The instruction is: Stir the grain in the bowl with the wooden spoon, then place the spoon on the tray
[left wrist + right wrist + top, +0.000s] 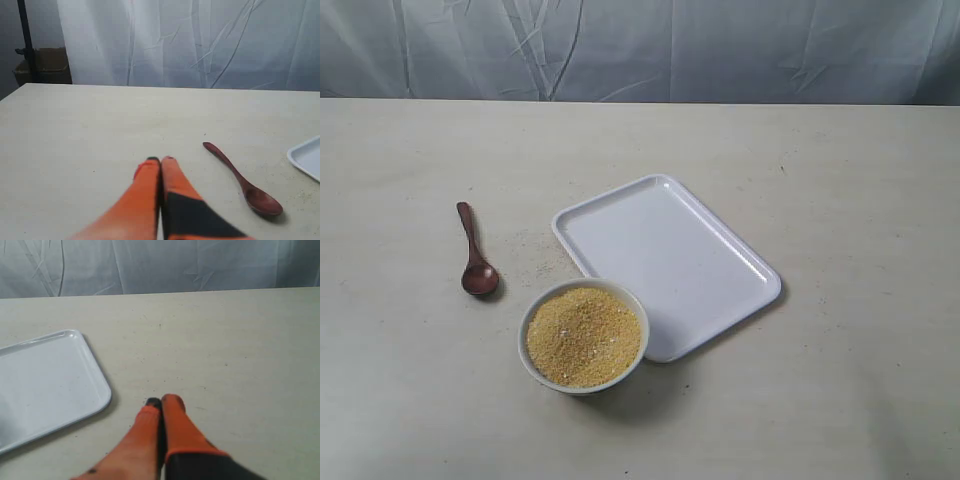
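The wooden spoon [474, 255] lies flat on the table left of the tray [660, 250], its oval end toward the front. A small white bowl [542, 310] of golden grain [584, 336] stands at the tray's front left corner. Neither arm shows in the exterior view. My left gripper [160, 160] is shut and empty, hovering over bare table with the spoon [245, 180] off to one side, apart from it. My right gripper [161, 401] is shut with nothing in it, beside a corner of the tray [45, 385].
A few spilled grains [535, 255] dot the table between spoon and tray. A wrinkled white curtain [640, 45] hangs behind the table's far edge. A cardboard box [42, 67] and a dark pole [24, 40] stand beyond the table.
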Tool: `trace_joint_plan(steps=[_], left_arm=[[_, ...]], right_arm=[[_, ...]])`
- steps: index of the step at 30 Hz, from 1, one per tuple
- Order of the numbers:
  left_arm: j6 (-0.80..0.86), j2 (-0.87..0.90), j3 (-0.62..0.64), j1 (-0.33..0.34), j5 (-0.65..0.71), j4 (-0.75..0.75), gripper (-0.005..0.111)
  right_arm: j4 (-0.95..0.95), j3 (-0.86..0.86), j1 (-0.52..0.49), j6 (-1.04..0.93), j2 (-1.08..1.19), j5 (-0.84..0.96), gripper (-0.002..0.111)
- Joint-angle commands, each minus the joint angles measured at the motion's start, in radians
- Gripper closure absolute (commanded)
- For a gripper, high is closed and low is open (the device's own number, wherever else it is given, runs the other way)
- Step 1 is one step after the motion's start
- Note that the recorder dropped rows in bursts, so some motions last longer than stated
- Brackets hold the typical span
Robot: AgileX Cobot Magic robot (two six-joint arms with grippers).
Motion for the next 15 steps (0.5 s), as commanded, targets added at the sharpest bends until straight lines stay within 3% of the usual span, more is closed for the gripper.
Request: trace_joint_plan(steps=[1, 8, 15], left_arm=[[0.000, -0.005, 0.003, -0.001, -0.006, 0.002, 0.107], [0.001, -0.005, 0.003, -0.001, -0.019, 0.032, 0.107], [0.001, -0.005, 0.003, -0.001, -0.277, -0.065, 0.107]], right_arm=[[0.001, 0.005, -0.005, 0.000, -0.006, -0.014, 0.108], [0.001, 0.005, -0.005, 0.000, -0.006, -0.014, 0.108], [0.001, 0.005, -0.005, 0.000, -0.006, -0.014, 0.108]])
